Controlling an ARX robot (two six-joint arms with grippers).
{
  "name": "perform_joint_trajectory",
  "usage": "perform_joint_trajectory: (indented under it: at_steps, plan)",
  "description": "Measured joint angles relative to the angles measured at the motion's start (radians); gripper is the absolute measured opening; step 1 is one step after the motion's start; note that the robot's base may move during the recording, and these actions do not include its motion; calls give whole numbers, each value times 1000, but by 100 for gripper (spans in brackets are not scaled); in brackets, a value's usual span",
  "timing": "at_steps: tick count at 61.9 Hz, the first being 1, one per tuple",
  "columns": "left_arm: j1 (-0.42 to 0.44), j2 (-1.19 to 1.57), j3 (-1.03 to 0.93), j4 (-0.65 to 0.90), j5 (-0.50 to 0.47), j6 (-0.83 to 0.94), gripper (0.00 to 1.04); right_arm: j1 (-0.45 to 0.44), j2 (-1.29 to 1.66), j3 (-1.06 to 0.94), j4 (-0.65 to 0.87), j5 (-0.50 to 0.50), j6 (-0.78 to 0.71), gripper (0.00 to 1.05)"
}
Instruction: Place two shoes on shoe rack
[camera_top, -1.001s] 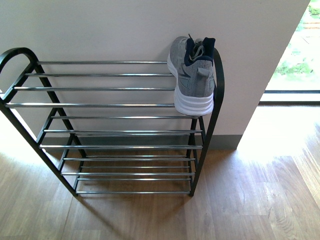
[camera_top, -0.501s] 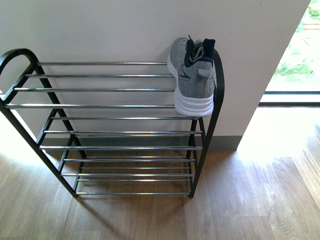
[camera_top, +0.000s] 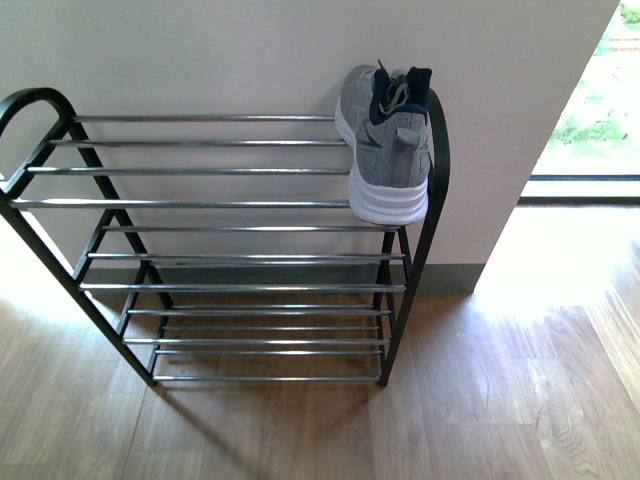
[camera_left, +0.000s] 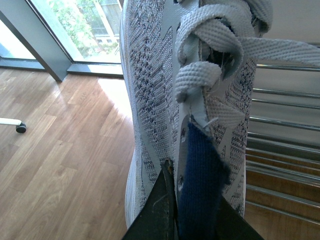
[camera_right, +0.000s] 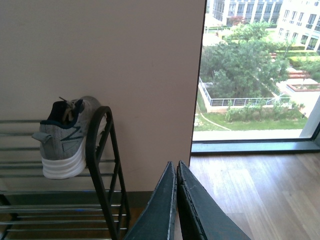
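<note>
The black shoe rack (camera_top: 432, 190) with chrome bars stands against the wall. One grey knit sneaker (camera_top: 385, 150) rests on its top tier at the right end, heel toward me; it also shows in the right wrist view (camera_right: 62, 137). My left gripper (camera_left: 175, 200) is shut on the navy tongue of a second grey knit sneaker (camera_left: 150, 85), which fills the left wrist view, with rack bars (camera_left: 280, 125) behind it. My right gripper (camera_right: 176, 175) is shut and empty, to the right of the rack's side piece (camera_right: 100, 155). The pale blue slides are out of view. Neither arm shows in the front view.
Wooden floor (camera_top: 520, 390) spreads in front of and to the right of the rack. A large window with a dark sill (camera_right: 255, 146) is on the right. A small castor wheel (camera_left: 20, 128) stands on the floor in the left wrist view.
The front view has shifted slightly: the rack and the sneaker on it sit a little higher in the picture. The sneaker has not moved on the rack.
</note>
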Motion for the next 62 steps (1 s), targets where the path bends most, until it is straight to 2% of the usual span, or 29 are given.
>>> perform_joint_trajectory:
  at_steps: [10,18,58,62]
  plan:
    - [0,0,0,0,0,0,2,0,-37,0,-36,0,0,1]
    - [0,0,0,0,0,0,2,0,-175,0,-201,0,0,1]
    - [0,0,0,0,0,0,2,0,-207,0,-213,0,0,1]
    - [0,0,0,0,0,0,2,0,-207,0,-213,0,-1,10]
